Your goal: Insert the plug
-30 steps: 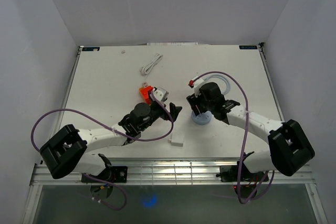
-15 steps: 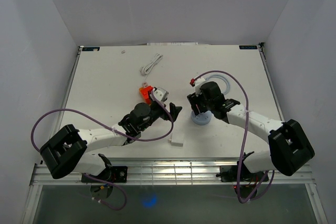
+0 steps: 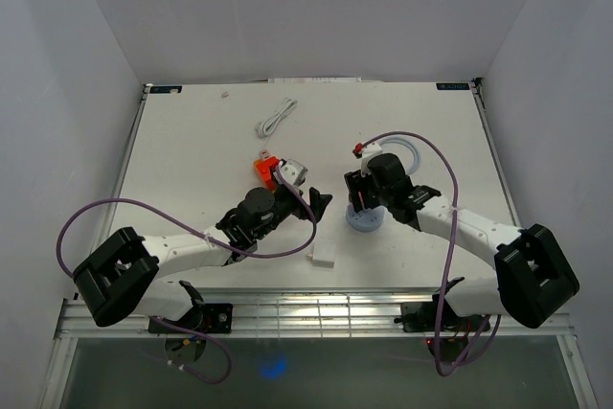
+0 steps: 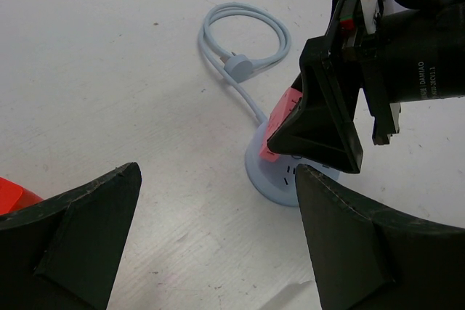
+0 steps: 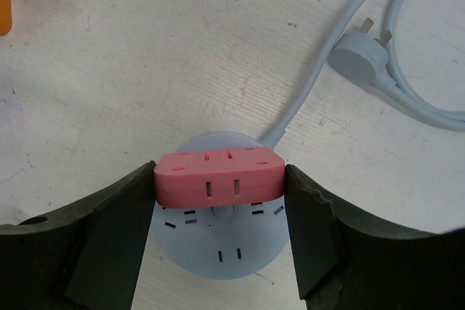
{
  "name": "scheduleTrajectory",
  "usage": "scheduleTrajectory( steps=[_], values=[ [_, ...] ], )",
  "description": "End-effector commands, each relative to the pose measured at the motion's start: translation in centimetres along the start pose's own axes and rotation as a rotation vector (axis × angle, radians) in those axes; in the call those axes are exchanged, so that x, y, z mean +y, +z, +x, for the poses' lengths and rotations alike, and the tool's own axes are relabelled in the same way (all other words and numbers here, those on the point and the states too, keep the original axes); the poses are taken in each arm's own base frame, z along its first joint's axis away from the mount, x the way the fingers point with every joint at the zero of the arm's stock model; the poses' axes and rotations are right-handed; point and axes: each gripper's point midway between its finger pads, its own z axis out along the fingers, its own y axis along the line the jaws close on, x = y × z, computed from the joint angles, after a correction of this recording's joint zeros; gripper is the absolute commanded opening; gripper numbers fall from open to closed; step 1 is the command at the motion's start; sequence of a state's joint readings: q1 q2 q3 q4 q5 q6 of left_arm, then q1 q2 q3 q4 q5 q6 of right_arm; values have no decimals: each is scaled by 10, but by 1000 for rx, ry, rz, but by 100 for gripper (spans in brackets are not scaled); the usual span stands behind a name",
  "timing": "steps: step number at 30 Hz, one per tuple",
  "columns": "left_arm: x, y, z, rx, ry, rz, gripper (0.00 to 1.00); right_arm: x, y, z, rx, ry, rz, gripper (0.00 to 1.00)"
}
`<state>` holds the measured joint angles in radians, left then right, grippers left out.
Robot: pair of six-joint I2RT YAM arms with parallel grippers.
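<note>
A round pale-blue socket hub lies on the white table, also seen in the top view and left wrist view. My right gripper is shut on a pink plug and holds it just over the hub's far part; whether it touches the hub I cannot tell. The plug shows in the left wrist view under the right gripper's fingers. My left gripper is open and empty, above the table left of the hub, seen in the top view.
The hub's pale-blue cable coils behind it with a round wall plug. An orange block lies behind the left gripper. A small white block lies near the front. A white cable lies at the far side.
My right gripper with the pink plug has shifted slightly right and toward the near side over the hub. The left arm has not moved.
</note>
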<state>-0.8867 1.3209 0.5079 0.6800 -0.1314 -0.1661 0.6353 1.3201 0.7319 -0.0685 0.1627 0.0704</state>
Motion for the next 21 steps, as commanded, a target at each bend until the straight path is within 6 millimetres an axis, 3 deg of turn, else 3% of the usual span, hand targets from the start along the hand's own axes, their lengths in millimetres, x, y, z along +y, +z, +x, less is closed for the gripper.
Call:
scheduleTrajectory(
  steps=[1,21],
  values=[
    [-4,2,-17,-33,-4,5,98,6,-2,20,34,31,16,25],
    [-3,2,-16,-30,-2,1,98,9,-1,39,129,52,157,23]
  ],
)
